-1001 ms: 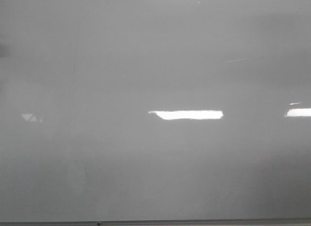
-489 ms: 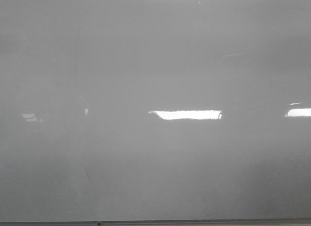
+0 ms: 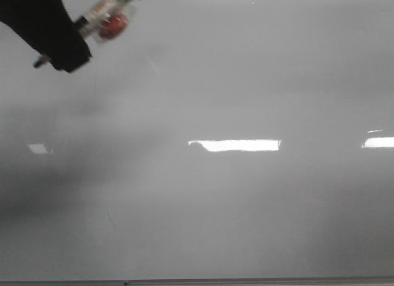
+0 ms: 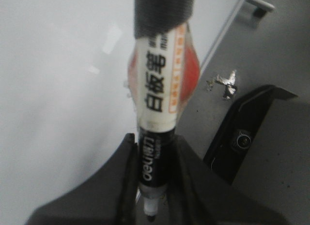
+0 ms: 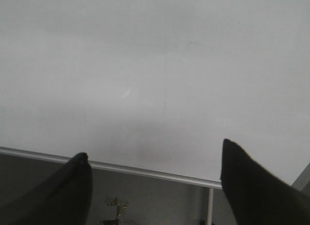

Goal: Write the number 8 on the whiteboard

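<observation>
The whiteboard (image 3: 246, 83) fills the front view, glossy pale grey with bright light reflections. No number 8 shows on it, only faint grey scratch marks. My left gripper (image 3: 58, 55) is at the upper left of the front view, shut on a whiteboard marker (image 3: 104, 15) with a white label and a red patch. In the left wrist view the marker (image 4: 157, 89) runs between the black fingers (image 4: 121, 176), its bare tip (image 4: 150, 216) near the picture's lower edge. My right gripper (image 5: 155, 162) is open and empty, facing the whiteboard (image 5: 155, 55); it is not in the front view.
The board's thin grey bottom frame (image 3: 246, 280) runs along the lower edge of the front view, and shows in the right wrist view (image 5: 145, 170). A black device with a lens (image 4: 242, 138) and a dark grey surface lie beside the board in the left wrist view.
The left gripper with the marker has come into the front view at the upper left; before, the board was bare. Its dark shadow now lies on the board's left half.
</observation>
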Action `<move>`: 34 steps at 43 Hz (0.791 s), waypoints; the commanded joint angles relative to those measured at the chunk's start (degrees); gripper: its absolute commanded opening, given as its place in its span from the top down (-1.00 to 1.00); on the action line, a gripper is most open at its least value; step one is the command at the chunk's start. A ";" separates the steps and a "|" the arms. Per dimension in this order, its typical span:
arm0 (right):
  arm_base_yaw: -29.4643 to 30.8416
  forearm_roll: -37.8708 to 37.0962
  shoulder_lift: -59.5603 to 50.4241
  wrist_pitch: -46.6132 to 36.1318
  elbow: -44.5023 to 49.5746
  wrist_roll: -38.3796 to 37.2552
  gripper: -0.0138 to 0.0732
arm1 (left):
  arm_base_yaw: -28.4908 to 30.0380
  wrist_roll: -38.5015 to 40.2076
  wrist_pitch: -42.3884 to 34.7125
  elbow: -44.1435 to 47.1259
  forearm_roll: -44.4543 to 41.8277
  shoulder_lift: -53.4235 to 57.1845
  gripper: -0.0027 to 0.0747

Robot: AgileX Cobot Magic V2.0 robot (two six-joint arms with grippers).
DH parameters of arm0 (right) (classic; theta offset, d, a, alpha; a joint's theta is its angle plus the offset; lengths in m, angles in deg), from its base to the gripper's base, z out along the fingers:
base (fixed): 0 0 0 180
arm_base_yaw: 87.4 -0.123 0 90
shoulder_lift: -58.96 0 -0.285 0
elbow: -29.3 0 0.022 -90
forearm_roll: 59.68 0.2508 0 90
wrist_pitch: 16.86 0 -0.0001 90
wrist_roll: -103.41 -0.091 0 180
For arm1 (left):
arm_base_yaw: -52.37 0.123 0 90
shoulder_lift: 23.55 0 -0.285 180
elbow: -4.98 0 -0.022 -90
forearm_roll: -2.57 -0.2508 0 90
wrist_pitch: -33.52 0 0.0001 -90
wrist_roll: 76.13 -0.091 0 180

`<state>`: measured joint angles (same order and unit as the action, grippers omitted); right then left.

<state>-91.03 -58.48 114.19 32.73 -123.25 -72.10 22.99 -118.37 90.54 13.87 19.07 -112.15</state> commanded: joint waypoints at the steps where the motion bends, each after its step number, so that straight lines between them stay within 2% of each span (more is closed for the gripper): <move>1: -0.34 2.78 1.87 -2.34 -2.00 6.40 -0.63 | -4.75 -2.86 -1.36 -2.00 1.26 -0.79 0.99; 7: -3.34 11.12 4.79 -1.75 -2.00 20.65 -0.63 | -9.83 -6.26 -1.36 -2.00 0.53 -3.08 0.99; 13: -9.79 21.25 8.05 1.84 -2.00 39.51 -0.63 | -13.09 -9.58 -1.56 -2.00 0.16 -3.32 0.99; 16: -13.55 26.21 9.77 2.96 -2.00 46.21 -0.63 | -14.35 -9.58 -1.56 -2.00 -0.05 -3.32 0.99; 22: -18.73 32.15 12.48 3.06 -2.46 51.95 -0.63 | -15.70 -10.75 -1.56 -2.00 -0.53 -3.32 0.99; 34: -25.79 33.69 19.97 2.18 -7.87 52.32 -0.63 | -15.85 -11.38 -1.60 -2.00 -0.53 -3.43 0.99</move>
<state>-115.40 -27.64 133.08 37.26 -127.91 -20.59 7.59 -129.67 90.44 13.87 17.51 -117.37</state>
